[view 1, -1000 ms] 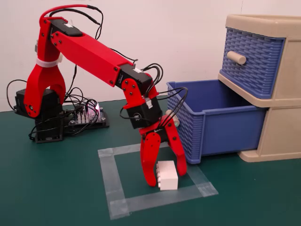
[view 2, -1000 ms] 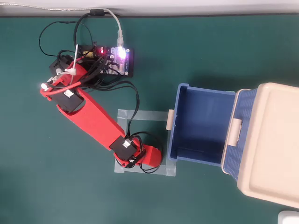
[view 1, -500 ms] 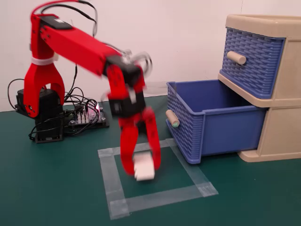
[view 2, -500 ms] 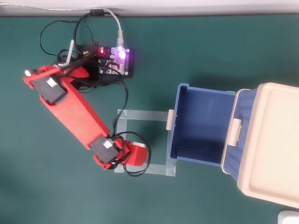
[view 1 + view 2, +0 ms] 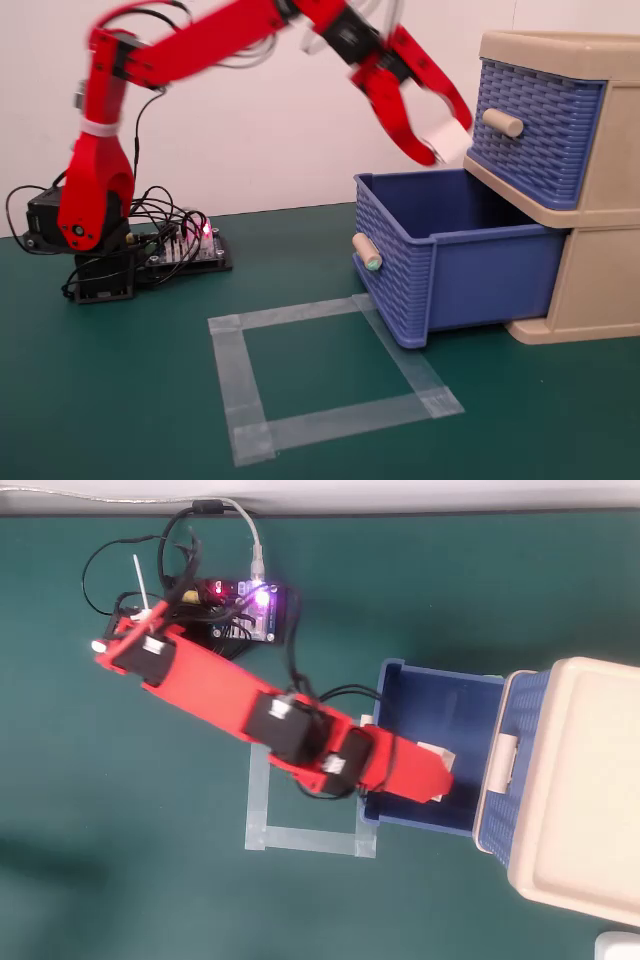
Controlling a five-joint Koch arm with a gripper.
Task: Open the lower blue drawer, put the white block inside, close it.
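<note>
The lower blue drawer stands pulled out of the beige cabinet, its teal-tipped handle facing left in the fixed view. My red gripper hangs in the air above the open drawer, shut on the white block. In the overhead view the gripper lies over the drawer's lower half, and the block shows only as a white sliver beside the fingers.
A tape square on the green table lies empty to the left of the drawer. The upper blue drawer is shut. The arm's base and a lit circuit board stand at the far left.
The gripper took the white block off the tape square, lifted it, and swung it up and right over the open drawer.
</note>
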